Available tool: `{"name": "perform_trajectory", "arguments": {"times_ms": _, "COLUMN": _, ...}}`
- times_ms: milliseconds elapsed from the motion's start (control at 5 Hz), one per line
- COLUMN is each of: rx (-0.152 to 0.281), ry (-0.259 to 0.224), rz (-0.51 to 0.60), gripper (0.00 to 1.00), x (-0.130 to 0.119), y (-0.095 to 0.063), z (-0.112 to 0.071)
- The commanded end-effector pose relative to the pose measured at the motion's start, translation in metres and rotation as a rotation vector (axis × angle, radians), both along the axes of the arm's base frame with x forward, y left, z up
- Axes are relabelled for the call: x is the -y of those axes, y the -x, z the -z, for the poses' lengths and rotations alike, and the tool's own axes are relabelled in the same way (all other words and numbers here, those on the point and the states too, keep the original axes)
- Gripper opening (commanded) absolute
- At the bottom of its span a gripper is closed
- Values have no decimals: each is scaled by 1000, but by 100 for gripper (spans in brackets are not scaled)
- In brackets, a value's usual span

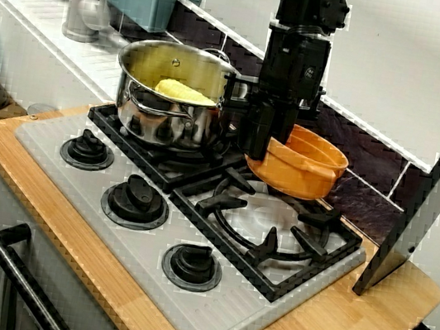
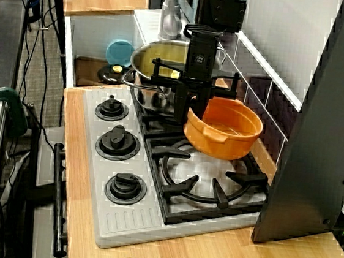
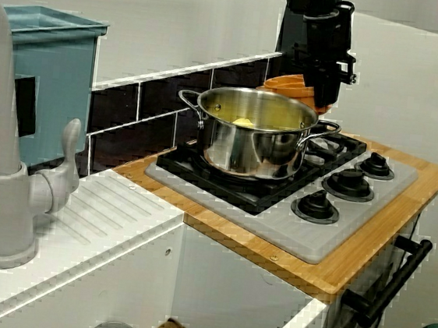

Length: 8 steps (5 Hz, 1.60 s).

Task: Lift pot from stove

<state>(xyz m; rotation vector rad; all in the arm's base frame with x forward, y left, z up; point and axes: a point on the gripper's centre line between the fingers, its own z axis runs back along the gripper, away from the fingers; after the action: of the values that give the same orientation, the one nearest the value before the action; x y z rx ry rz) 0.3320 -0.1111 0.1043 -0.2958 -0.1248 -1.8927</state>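
The gripper (image 1: 259, 142) is clamped on the rim of the orange pot (image 1: 300, 163), tilted clear above the stove (image 1: 192, 236), so the lift looks just under way.

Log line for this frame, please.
gripper: shut on pot rim | pot: tilted, clear of stove | steel pot: on rear burner

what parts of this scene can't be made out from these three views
- Fingertips of the gripper: in both front views the black body and the orange pot rim cover where they pinch.
- Orange pot from the sink side: mostly hidden behind the steel pot and the arm.
- Yellow item in the steel pot: too indistinct to identify.
- Back right of the stove: cut off by the grey panel.
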Motion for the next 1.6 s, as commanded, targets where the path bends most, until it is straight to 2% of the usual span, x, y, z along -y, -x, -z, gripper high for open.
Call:
{"name": "perform_trajectory", "arguments": {"times_ms": 0, "rx": 85, "ry": 57, "rz": 8, "gripper": 0, "x": 0, "y": 0, "z": -50}}
{"name": "perform_trajectory", "arguments": {"times_ms": 600, "rx": 96, "ry": 86, "rz": 15, "gripper": 0, "x": -4, "y": 9, "z": -66}}
{"name": "perform_trajectory", "arguments": {"times_ms": 1400, "rx": 102, "ry": 114, "rz": 0, "gripper": 0, "x": -10, "y": 8, "z": -85}}
